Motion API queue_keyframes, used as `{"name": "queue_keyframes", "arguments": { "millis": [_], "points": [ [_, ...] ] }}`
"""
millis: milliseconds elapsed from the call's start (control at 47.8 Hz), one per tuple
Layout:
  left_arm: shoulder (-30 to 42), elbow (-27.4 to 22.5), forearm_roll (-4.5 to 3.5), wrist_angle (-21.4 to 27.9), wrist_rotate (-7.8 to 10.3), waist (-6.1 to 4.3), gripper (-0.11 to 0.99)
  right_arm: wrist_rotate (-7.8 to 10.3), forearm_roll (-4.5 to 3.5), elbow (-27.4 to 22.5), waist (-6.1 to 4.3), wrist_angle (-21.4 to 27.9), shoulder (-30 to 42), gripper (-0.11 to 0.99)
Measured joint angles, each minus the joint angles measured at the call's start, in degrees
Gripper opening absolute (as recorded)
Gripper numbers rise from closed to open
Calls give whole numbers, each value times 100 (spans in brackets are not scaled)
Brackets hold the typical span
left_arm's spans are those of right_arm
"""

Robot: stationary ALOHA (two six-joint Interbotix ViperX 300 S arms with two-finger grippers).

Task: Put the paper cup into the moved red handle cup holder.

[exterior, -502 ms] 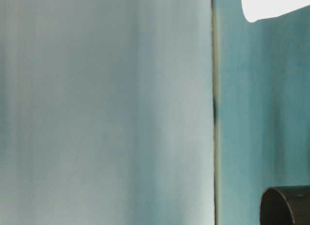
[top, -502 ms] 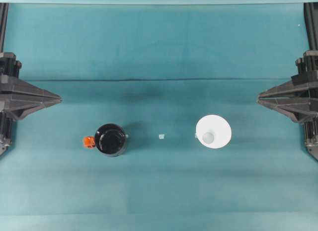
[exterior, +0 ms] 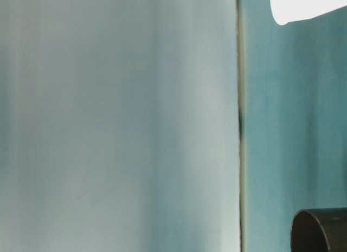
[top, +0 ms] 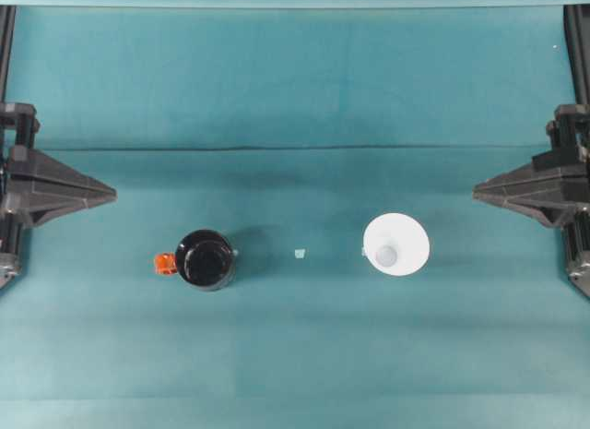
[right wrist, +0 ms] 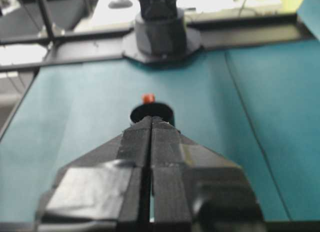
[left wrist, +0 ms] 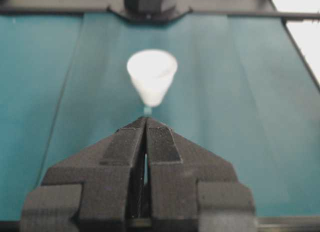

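The white paper cup stands upright on the teal table, right of centre; the left wrist view has it ahead of the fingertips, and it shows in the table-level view. The black red handle cup holder stands left of centre, its red-orange tab pointing left; it lies beyond the right fingertips and shows as a dark rim at table level. My left gripper rests shut at the left edge, holding nothing. My right gripper is shut at the right edge, also holding nothing.
A small pale scrap lies on the teal cloth between holder and cup. A fold line runs across the cloth behind both. Arm bases stand at the far side in the wrist views.
Both arms have shifted slightly: the left gripper tip moved a little down, the right tip a little down too. Cup and holder stay put.
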Motion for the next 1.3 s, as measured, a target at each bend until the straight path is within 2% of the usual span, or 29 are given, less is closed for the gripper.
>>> {"name": "queue_keyframes", "arguments": {
  "millis": [125,293,418,627,816,1025,1213,1297],
  "points": [
    [202,-18,-9,492,-281,-18,3,9,0,0,0,255,-79,-11],
    [659,-123,-9,1283,-861,-70,3,35,0,0,0,492,-167,-11],
    [914,-193,0,1740,-1072,-88,3,53,0,0,0,677,-211,-11],
    [1178,-264,-9,1986,-1072,-105,3,44,9,0,0,888,-237,-11],
    [1600,-369,0,2013,-1081,-105,3,53,9,0,-62,1107,-237,-11],
    [2013,-527,0,2021,-1081,-123,3,70,18,0,-149,1723,-237,-11],
    [2145,-589,-9,2021,-1072,-141,3,378,26,0,-176,2215,-246,-11],
    [2153,-598,0,2030,-1072,-149,3,439,18,-9,-176,2347,-246,-11]
  ]
}}
